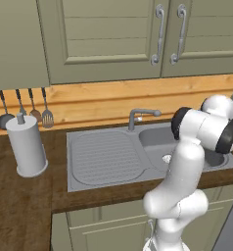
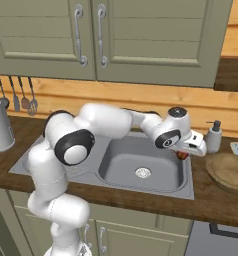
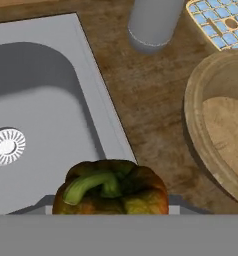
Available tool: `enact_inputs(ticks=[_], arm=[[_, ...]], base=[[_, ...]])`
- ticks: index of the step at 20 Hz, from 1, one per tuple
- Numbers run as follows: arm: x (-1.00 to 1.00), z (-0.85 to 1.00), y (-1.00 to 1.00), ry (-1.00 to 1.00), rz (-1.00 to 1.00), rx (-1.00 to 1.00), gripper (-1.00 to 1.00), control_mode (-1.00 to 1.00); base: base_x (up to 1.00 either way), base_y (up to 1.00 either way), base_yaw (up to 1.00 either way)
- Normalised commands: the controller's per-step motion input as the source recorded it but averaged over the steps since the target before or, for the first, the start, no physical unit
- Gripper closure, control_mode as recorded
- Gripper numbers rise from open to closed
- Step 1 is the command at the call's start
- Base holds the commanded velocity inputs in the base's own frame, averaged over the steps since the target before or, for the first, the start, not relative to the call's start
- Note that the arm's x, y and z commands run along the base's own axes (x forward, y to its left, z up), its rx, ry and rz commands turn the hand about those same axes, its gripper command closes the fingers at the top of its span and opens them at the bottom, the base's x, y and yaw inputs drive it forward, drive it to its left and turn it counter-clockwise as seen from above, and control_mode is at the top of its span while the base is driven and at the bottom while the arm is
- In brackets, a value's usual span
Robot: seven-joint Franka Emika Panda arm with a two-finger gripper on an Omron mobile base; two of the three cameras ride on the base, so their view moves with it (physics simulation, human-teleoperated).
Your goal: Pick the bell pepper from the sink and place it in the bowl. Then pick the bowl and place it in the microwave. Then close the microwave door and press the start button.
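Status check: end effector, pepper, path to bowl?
End effector shut on pepper, above sink right rim. Bowl empty, on counter right. Path looks clear.

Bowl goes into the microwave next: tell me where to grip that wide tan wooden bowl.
Probably the rim of the wide tan wooden bowl, from straight above, one finger inside the wall, one outside: it sits upright and open, too wide to span. Take the side nearest the grey steel sink.

Flanking base views, shared sink (image 1: 108,157)
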Motion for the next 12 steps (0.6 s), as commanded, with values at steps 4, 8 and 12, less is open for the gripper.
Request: enact_inputs(ticks=[4, 8, 12], arm=[[0.0, 0.01, -1.0, 0.07, -0.12, 0.12, 1.0, -1.0], [-0.03, 0.0, -0.79, 0.01, -0.08, 0.08, 1.0, -1.0], [0.0, 0.0, -0.46, 0.0, -0.04, 0.04, 1.0, -1.0]], base=[[0.0, 0.0, 0.0], [0.0, 0.0, 0.0], [0.0, 0.0, 0.0]])
